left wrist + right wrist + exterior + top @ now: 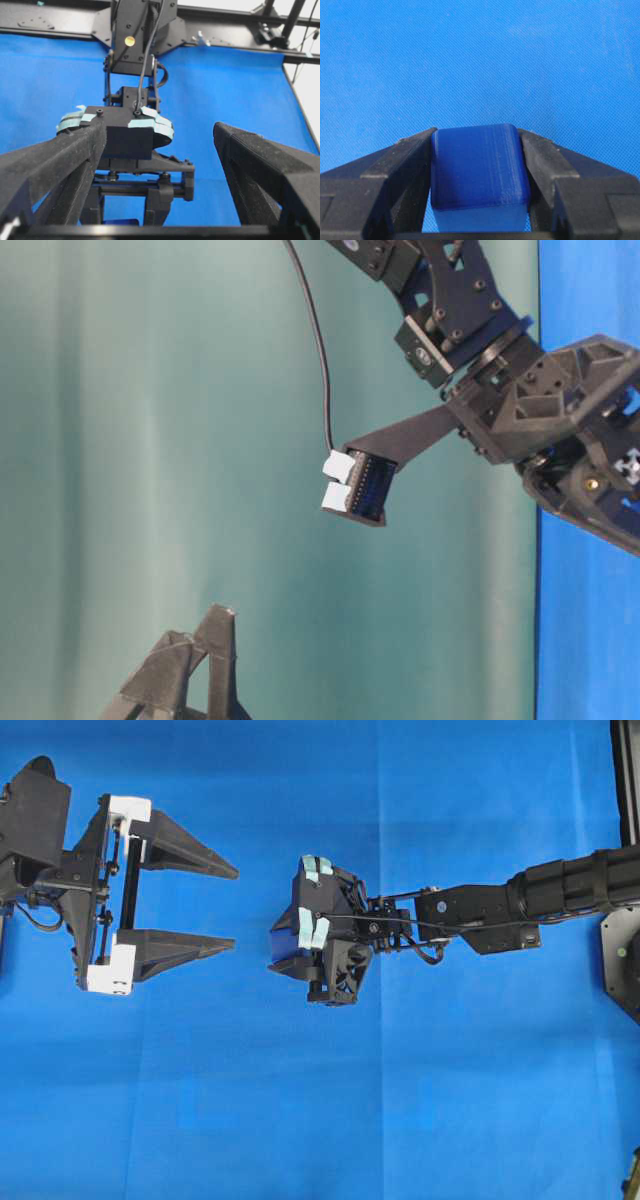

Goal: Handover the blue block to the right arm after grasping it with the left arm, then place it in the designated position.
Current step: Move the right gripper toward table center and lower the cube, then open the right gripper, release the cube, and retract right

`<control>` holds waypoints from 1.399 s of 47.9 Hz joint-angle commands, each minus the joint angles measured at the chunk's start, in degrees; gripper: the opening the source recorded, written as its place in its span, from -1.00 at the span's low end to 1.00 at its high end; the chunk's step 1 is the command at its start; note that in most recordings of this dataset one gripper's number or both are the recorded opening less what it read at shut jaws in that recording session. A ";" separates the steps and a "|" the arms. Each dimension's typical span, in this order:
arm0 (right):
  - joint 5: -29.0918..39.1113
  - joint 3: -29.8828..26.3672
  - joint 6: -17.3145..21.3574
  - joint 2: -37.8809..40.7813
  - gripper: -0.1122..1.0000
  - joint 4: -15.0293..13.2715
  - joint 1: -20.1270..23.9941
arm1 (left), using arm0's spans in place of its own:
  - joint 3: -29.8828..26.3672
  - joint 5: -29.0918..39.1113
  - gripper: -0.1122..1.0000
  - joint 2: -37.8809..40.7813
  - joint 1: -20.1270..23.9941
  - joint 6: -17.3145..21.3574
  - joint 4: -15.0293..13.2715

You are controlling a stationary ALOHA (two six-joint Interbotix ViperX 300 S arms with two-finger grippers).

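Two claw fingers pinching blue block — between tips

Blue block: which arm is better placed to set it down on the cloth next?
Right. The blue block is clamped between the right gripper's jaws, pointing down at the cloth. The left gripper stands open and empty.
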 commanded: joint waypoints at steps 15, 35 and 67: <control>-0.53 -1.41 0.00 -0.97 0.17 1.85 0.18 | -1.23 -0.18 0.84 -0.35 0.18 0.09 0.09; -0.35 -1.32 0.09 -0.97 0.65 2.02 0.09 | -1.14 -0.18 0.84 -0.62 0.18 0.09 0.18; 11.95 2.29 0.00 -16.70 0.65 2.02 0.70 | -1.05 -0.18 0.84 -0.70 0.18 0.00 0.09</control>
